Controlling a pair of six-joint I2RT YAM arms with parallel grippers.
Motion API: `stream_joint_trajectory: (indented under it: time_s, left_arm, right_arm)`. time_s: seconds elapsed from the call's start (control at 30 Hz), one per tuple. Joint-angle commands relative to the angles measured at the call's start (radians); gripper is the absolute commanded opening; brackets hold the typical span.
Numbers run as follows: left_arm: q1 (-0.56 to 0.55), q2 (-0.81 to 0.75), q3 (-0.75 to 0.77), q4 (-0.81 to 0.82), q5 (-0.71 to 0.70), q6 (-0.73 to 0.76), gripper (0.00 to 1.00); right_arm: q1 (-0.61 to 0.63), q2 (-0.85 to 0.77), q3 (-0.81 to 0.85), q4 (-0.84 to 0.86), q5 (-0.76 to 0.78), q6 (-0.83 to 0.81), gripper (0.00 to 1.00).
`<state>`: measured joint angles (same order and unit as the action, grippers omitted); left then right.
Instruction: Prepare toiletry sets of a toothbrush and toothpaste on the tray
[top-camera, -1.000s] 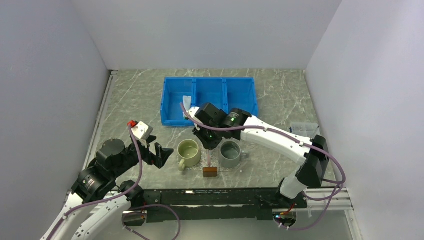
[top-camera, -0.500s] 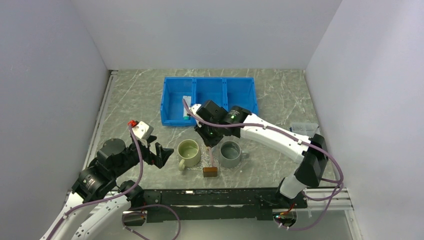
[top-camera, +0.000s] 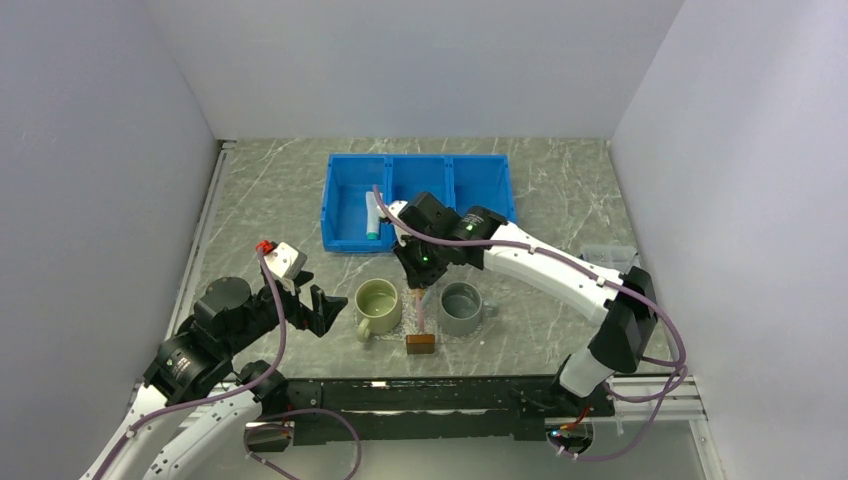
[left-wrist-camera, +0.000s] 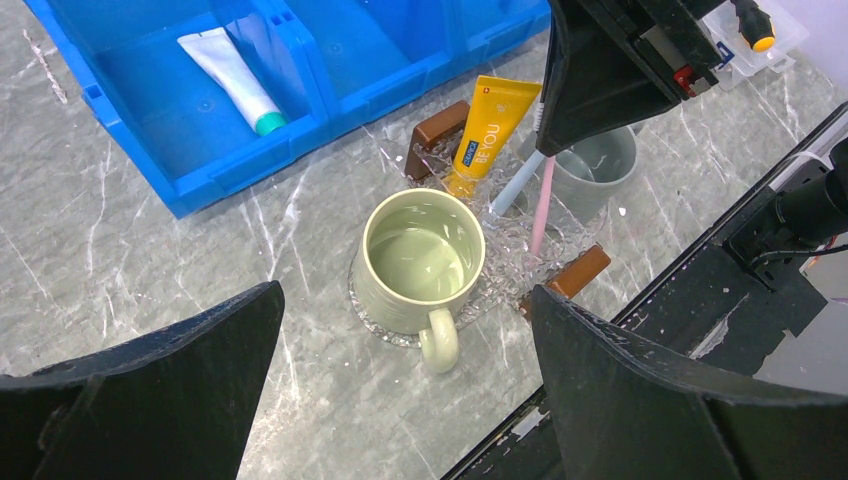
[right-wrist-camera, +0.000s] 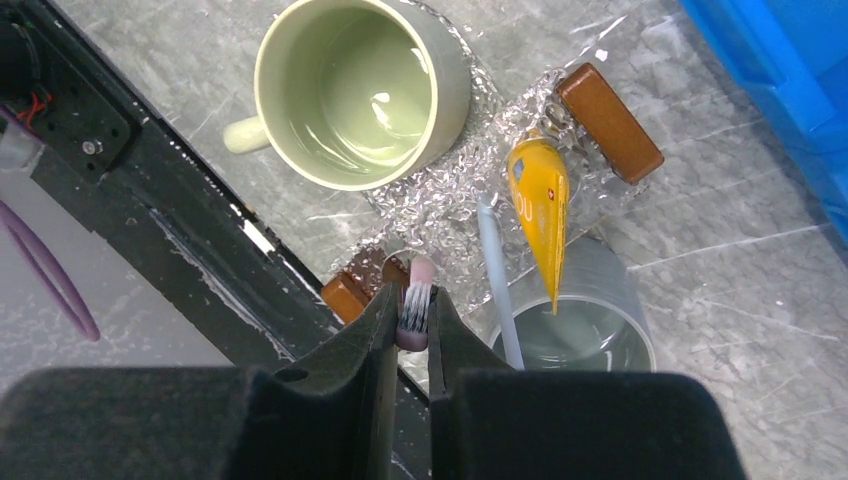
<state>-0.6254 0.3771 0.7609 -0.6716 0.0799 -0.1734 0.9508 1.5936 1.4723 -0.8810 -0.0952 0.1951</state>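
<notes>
The right gripper (top-camera: 421, 283) is seen nearly closed, its two fingers pinched on the bristle head of the pink toothbrush (left-wrist-camera: 541, 205), which is held almost upright. The brush's lower end is found over the tray (left-wrist-camera: 505, 268), in the gap between the green mug (left-wrist-camera: 420, 262) and the grey mug (left-wrist-camera: 592, 165); whether it touches the tray cannot be told. Just beside it, the pale blue toothbrush (right-wrist-camera: 496, 275) is set slanting, its lower end on the tray next to the green mug. The yellow toothpaste (left-wrist-camera: 486, 128) is placed tilted with its cap end at the tray, between the far brown block (left-wrist-camera: 438, 127) and the grey mug. A second brown block (left-wrist-camera: 578, 272) is seen at the tray's near edge. Farther back, the white toothpaste (left-wrist-camera: 228, 66) with the teal cap is laid in the left compartment of the blue bin (top-camera: 420, 178). The left gripper (top-camera: 318, 306) is held wide open and empty above the bench (top-camera: 270, 200), left of the green mug and apart from it.
</notes>
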Motion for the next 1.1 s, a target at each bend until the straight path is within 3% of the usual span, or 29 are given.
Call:
stream_joint_trajectory:
  time_s: [0.0, 0.53, 1.07]
  left_arm:
    - [-0.003, 0.004, 0.003, 0.026, -0.011, 0.001, 1.00]
    - [-0.003, -0.005, 0.003, 0.022, -0.008, -0.001, 0.99]
    - [-0.003, 0.000, 0.002, 0.023, -0.005, -0.001, 0.99]
  right_arm:
    - [-0.016, 0.007, 0.041, -0.003, -0.037, 0.039, 0.00]
    - [-0.030, 0.028, 0.031, -0.007, -0.058, 0.080, 0.00]
    - [-0.030, 0.024, 0.020, 0.014, -0.046, 0.093, 0.21]
